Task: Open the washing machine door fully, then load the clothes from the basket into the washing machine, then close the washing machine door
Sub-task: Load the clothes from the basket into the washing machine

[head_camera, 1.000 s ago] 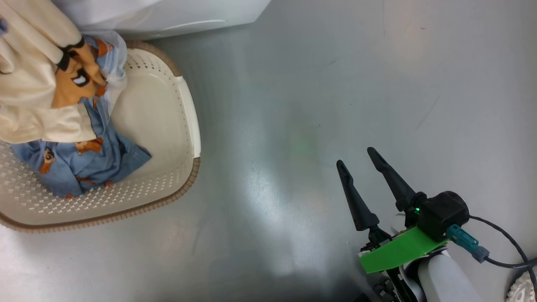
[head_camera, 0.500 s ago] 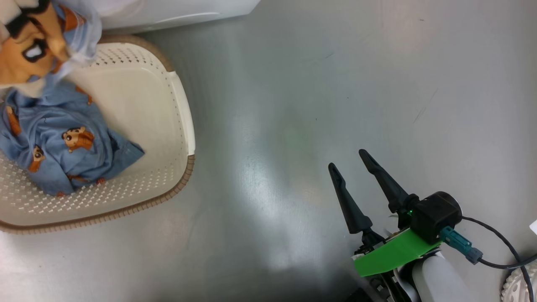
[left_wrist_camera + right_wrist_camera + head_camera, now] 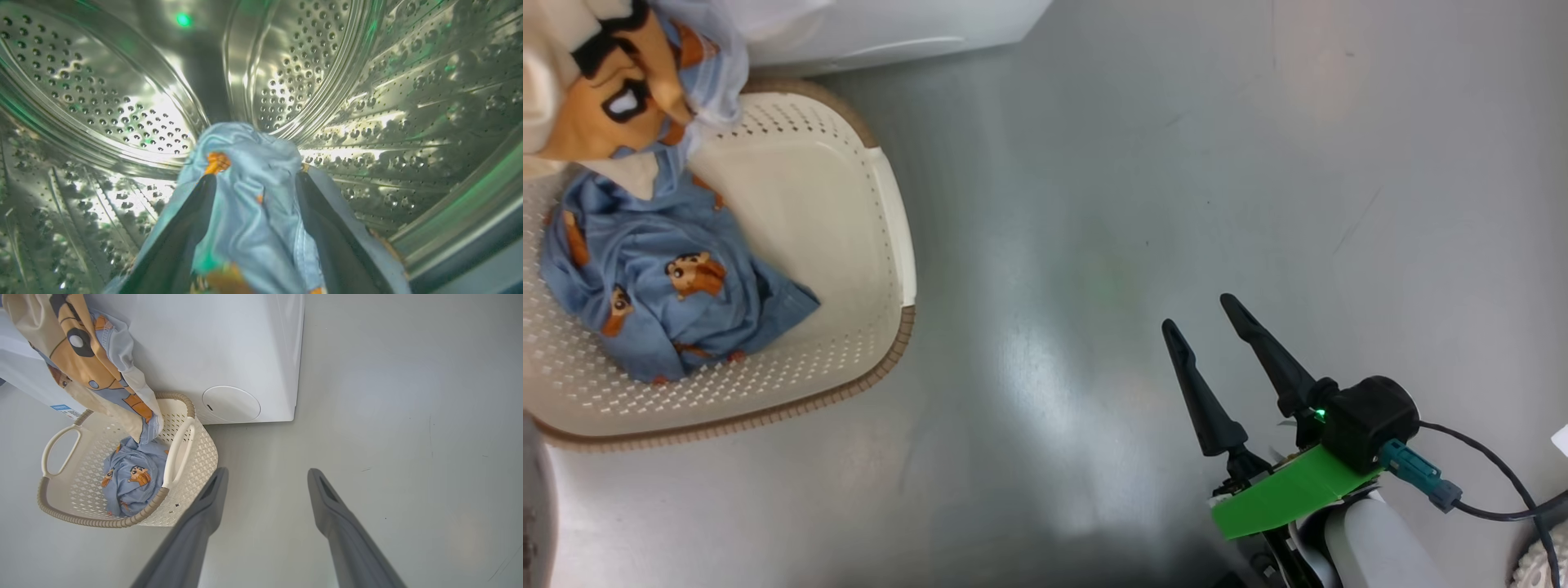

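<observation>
Although the left tool [image 3: 256, 178] stands with its two dark fingers spread wide inside the perforated steel drum [image 3: 310, 61] of the big white front-loading washing machine [image 3: 229, 343], the light blue cartoon-printed cloth [image 3: 249, 163] is bunched between them and draped over both. We judge it could cling and be dragged back out when that arm withdraws.

We see a cream and orange length of fabric [image 3: 77, 343] hanging down the machine's front, its end reaching into the small cream-white perforated plastic basket [image 3: 886, 245] on the grey floor [image 3: 1094, 204]. We take it for the tail of the same garment. Its weight could pull the bunch out of the drum, or the door could later trap it.

A crumpled blue piece [image 3: 662, 302] lies in the basket, not yet loaded. The right tool [image 3: 1198, 312] hovers open and empty over bare floor, well apart from the basket, too far to catch a slip.
</observation>
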Controlling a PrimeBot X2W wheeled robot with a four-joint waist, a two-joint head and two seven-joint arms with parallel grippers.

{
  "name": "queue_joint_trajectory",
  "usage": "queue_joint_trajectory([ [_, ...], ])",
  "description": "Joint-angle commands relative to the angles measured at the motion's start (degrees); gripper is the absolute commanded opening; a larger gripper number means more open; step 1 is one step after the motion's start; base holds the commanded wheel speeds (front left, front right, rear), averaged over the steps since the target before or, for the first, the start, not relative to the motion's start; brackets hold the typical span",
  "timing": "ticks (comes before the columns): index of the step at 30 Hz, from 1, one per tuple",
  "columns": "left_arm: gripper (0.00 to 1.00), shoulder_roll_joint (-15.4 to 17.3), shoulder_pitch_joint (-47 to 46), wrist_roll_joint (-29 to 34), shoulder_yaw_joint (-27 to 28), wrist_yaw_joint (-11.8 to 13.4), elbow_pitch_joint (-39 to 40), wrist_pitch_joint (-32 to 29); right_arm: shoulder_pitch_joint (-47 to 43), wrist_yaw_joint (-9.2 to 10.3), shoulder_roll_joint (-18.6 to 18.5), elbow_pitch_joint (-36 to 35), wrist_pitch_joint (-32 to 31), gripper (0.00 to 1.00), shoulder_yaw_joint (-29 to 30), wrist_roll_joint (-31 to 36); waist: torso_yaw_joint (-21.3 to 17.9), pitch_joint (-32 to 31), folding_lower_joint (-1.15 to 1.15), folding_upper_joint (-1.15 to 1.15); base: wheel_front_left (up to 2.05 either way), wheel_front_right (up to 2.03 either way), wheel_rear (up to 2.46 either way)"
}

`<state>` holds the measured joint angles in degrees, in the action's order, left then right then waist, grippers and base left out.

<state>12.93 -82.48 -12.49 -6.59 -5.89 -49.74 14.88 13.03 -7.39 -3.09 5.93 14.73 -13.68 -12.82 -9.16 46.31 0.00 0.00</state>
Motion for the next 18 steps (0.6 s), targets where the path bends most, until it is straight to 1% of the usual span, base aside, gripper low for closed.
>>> queue_joint_trajectory([
  [1,1.00,2.1,-0.7,-0.3,0.5,-0.3,0.5,0.1,-0.8,-0.10,0.2,-0.7,0.3,1.00,-1.1,0.0,0.3,-0.4,0.00,0.00,0.00,0.00,0.00],
  [6,1.00,1.6,-2.0,-0.4,0.2,-0.3,-3.4,0.1,-0.6,-0.10,0.2,-0.3,0.3,1.00,-1.0,0.0,0.9,-1.1,0.00,0.00,0.00,0.00,0.00],
  [18,1.00,-0.9,1.2,-2.2,1.5,-0.4,-5.7,0.1,1.0,-0.10,0.2,-0.2,0.3,1.00,0.1,0.4,3.0,-4.2,0.00,0.00,0.00,0.00,0.00],
])
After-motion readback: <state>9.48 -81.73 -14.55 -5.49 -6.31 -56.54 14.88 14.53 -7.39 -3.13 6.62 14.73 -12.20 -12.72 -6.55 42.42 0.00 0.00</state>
